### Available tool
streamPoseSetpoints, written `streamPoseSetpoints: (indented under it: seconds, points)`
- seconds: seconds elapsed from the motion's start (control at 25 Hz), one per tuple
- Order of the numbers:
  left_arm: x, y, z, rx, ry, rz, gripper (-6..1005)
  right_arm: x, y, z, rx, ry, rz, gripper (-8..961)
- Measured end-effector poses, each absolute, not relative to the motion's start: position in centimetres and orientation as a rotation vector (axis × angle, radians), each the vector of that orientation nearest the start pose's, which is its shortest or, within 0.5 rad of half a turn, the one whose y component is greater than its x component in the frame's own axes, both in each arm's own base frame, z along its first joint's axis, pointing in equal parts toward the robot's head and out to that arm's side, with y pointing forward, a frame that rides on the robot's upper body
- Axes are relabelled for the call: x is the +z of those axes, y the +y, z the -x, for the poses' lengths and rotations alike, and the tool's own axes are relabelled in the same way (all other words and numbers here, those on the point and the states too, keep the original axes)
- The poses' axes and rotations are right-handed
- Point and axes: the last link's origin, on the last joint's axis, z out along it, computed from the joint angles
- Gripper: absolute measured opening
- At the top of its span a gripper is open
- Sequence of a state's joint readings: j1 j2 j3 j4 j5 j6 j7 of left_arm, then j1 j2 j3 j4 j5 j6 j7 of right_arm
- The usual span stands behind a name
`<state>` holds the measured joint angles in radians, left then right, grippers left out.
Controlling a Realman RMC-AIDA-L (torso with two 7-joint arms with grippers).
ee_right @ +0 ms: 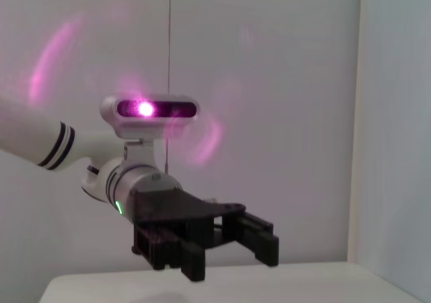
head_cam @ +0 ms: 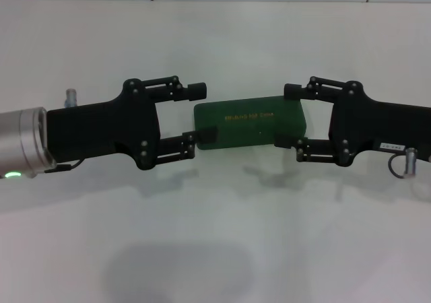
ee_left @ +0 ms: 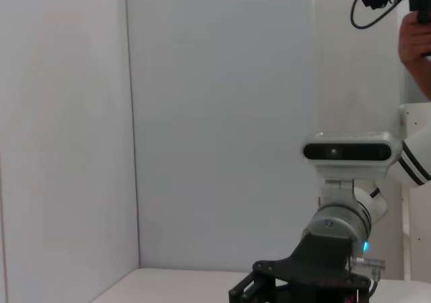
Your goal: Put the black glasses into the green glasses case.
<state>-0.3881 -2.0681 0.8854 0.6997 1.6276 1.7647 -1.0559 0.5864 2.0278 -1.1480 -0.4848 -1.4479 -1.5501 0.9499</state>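
On the white tabletop (head_cam: 215, 249), toward the middle of the far edge, both arms come in from the side edges and face each other across the case.

Left tool (head_cam: 195, 113): black two-finger unit on a silver wrist, released, jaws spread wide. One finger sits off the case's far-left corner, the other reaches its near-left corner; contact can't be confirmed. The right wrist view shows it head-on (ee_right: 249, 246), fingers apart, nothing held.

Right tool (head_cam: 291, 116): same black build, also released and spread, bracketing the case's right end, one finger at the far-right corner and one at the near-right corner. The left wrist view catches only its base (ee_left: 310, 279).

Dark green hard rectangular glasses case (head_cam: 250, 122): lies flat, lid shut, gold lettering up. Long axis runs left-right, parallel to the far edge, slightly skewed. Its ends point straight at the two tools, so each arm is about equally near.

Thin black wire-frame glasses: not visible in any view. Likely already inside the closed case, but can't verify.

Judgement: task looks at or near done; next is probably both tools backing off along the case's long axis.
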Motion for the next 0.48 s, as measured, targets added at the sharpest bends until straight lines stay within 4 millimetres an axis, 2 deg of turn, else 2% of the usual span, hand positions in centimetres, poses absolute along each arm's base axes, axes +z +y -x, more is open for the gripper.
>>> streamPoseSetpoints:
  seconds: [0.48]
  points:
    - [1.67, 28.92, 24.27, -1.052, -0.093, 2.679, 622, -2.88, 33.79, -20.58, 0.957, 0.018, 2.741, 747]
